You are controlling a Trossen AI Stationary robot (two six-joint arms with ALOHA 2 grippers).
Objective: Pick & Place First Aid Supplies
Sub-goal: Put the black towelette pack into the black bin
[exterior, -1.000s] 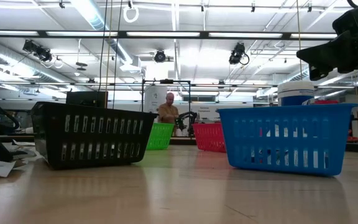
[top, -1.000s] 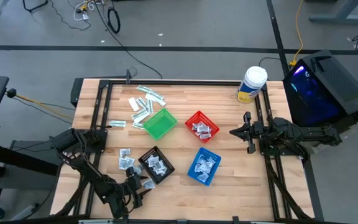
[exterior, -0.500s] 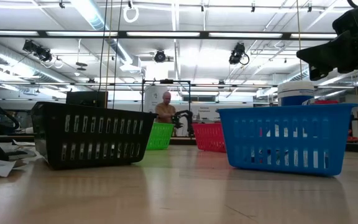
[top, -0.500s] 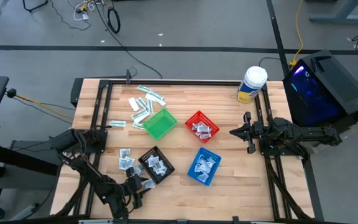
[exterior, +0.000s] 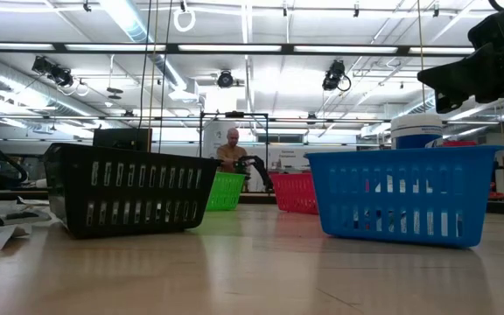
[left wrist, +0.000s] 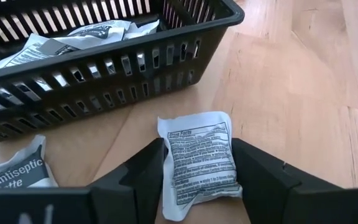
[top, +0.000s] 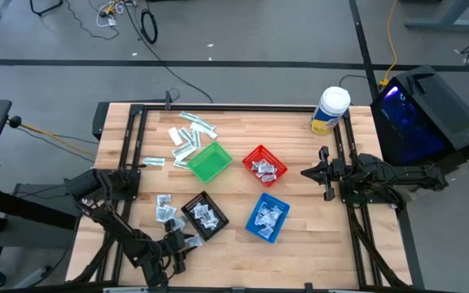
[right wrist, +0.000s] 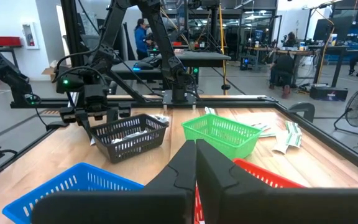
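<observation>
The left claw (left wrist: 194,180) is low at the table's (top: 300,163) near-left corner, its jaws spread on either side of a white sachet (left wrist: 199,163) lying flat on the wood. Whether the fingers (left wrist: 143,171) touch the sachet cannot be told. The black basket (left wrist: 104,56) stands just beyond, already holding sachets, and its slatted wall is close to the claw. Another sachet (left wrist: 14,173) lies beside the left finger.

From above, loose sachets (top: 166,208) lie left of the black basket, and pale strips (top: 187,138) are scattered near the green basket (top: 209,162). The red basket (top: 264,166) and blue basket (top: 265,216) hold sachets too. A white-lidded tub (top: 330,110) stands at the far edge.

The right claw (top: 326,173) waits over the right side, pressed together and empty.
</observation>
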